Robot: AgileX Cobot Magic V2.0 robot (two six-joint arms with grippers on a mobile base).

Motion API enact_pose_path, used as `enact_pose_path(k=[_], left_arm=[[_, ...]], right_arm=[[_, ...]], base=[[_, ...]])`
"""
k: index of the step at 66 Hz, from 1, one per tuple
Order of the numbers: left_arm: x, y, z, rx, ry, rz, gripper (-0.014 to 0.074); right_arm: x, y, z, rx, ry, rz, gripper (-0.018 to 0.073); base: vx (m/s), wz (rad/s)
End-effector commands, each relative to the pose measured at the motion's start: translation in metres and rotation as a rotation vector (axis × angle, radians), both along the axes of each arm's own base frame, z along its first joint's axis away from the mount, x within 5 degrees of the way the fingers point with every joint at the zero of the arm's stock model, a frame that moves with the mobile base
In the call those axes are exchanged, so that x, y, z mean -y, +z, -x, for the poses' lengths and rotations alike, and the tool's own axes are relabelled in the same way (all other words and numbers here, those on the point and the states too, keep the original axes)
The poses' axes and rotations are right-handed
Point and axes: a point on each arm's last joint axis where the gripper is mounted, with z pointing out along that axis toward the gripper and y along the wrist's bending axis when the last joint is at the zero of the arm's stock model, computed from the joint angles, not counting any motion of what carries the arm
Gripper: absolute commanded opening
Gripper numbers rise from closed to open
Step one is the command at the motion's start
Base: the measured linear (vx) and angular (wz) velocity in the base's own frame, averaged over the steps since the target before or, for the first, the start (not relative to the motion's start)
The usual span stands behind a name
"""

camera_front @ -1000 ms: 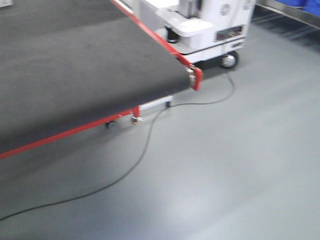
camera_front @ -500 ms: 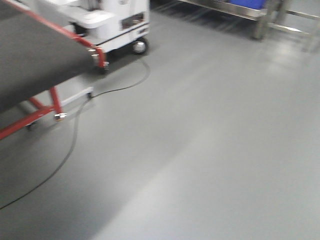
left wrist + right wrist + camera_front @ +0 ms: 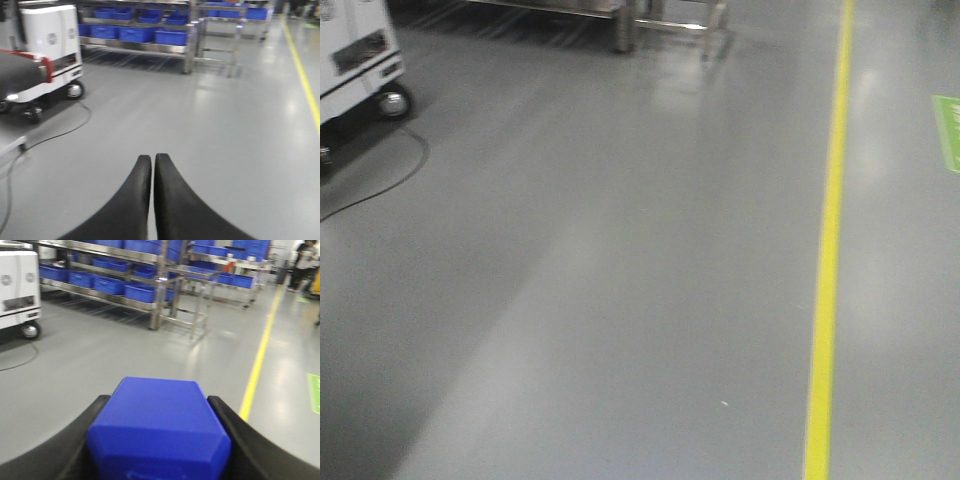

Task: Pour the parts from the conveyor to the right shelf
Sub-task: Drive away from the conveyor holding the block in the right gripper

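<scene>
Since a second ago the front view has swung right: the conveyor that filled it is gone, leaving glossy grey floor (image 3: 620, 280), a yellow line (image 3: 828, 250), and a white wheeled cart (image 3: 355, 55) at the left edge with a black cable (image 3: 395, 178) trailing below it. Left wrist view: conveyor (image 3: 17, 75) far left, just beside the cart; left gripper (image 3: 152, 160) fingers pressed together, nothing between them. Right gripper (image 3: 159, 399) spread around a bright-blue block (image 3: 160, 435), clamping it from both sides. Steel flow rack (image 3: 160, 295) with blue bins (image 3: 107, 285) stands ahead, well apart.
</scene>
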Motion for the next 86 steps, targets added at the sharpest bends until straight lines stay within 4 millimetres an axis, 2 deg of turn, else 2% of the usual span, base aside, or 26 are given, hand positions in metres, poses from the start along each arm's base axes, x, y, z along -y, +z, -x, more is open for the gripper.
enact_pose_path(k=[1, 48, 86], left_arm=[[0.0002, 0.0121, -0.0012, 0.077, -0.001, 0.012, -0.0006], [0.0002, 0.0121, -0.0012, 0.077, -0.001, 0.012, -0.0006], [0.0002, 0.0121, -0.0012, 0.077, -0.001, 0.012, -0.0006]], right_arm=[[0.0022, 0.0145, 0.0000, 0.088, -0.026, -0.010, -0.0005], [0.0022, 0.0144, 0.0000, 0.088, -0.026, -0.010, -0.0005], [0.0022, 0.0144, 0.0000, 0.088, -0.026, -0.010, -0.0005]], base=[[-0.26, -0.71], [-0.17, -0.55], [0.01, -0.06]])
